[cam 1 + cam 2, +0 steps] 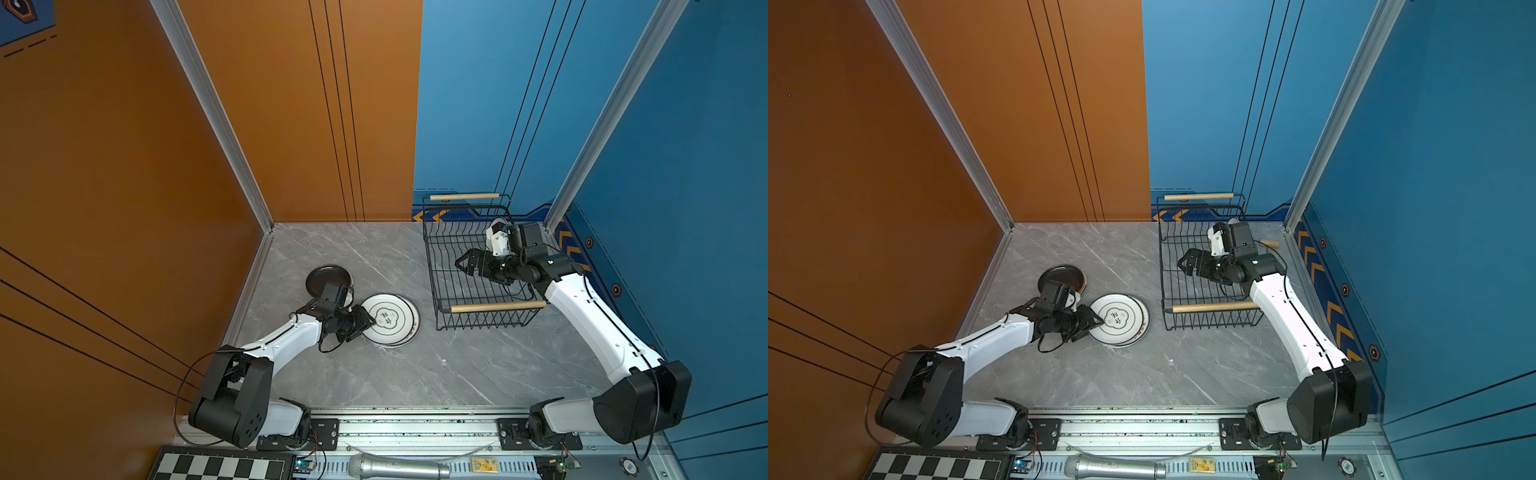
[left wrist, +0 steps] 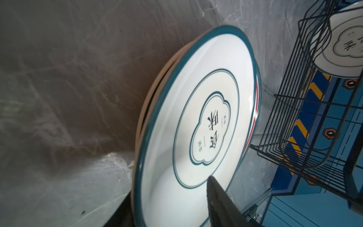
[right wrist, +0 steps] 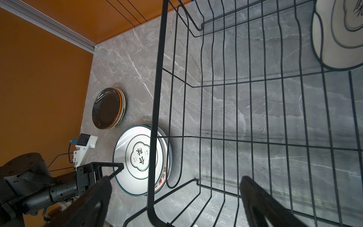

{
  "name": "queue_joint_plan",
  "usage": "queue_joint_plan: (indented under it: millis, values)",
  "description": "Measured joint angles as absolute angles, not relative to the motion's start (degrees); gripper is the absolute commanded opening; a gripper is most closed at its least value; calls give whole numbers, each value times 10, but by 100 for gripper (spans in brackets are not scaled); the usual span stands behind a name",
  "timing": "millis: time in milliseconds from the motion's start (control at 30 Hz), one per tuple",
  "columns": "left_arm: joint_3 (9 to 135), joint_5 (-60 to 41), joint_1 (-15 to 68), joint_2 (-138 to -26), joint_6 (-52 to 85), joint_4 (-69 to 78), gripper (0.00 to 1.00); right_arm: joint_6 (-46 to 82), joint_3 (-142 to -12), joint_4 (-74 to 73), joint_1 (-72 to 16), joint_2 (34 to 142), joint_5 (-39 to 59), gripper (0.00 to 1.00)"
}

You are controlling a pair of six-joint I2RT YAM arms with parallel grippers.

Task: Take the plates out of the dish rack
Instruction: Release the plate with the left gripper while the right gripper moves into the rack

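Both top views were evenly and brightly lit; the arms cast soft shadows on the grey tabletop [image 1: 415,374]. In the left wrist view the tabletop lay dim and brownish, and the white plate [image 2: 196,118] glared at its rim. In the right wrist view wide-angle distortion bowed the dish rack [image 3: 158,98] wires, and the right gripper [image 3: 174,178] fingers [image 3: 261,200] were out of focus.

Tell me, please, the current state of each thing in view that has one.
Dish rack: holds one last plate, standing.
Large white plates: stacked flat.
Small plates: stacked flat, black on top.
Left tool: at top white plate's rim, grip unclear.
Right tool: open, empty, above rack.
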State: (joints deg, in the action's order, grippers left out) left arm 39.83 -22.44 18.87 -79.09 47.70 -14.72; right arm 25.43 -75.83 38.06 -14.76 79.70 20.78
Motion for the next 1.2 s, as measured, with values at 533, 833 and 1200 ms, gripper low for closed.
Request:
queue_joint_plan:
  millis: [533,833,1200]
  values:
    - [479,-159,237,-838,443,-240,98,253,-750,381,-144,797,209,100]
    - [499,-108,240,-822,427,-308,98,247,-749,382,-116,787,212,100]
    - [511,-59,218,-745,404,-369,98,211,-816,390,-33,871,142,100]
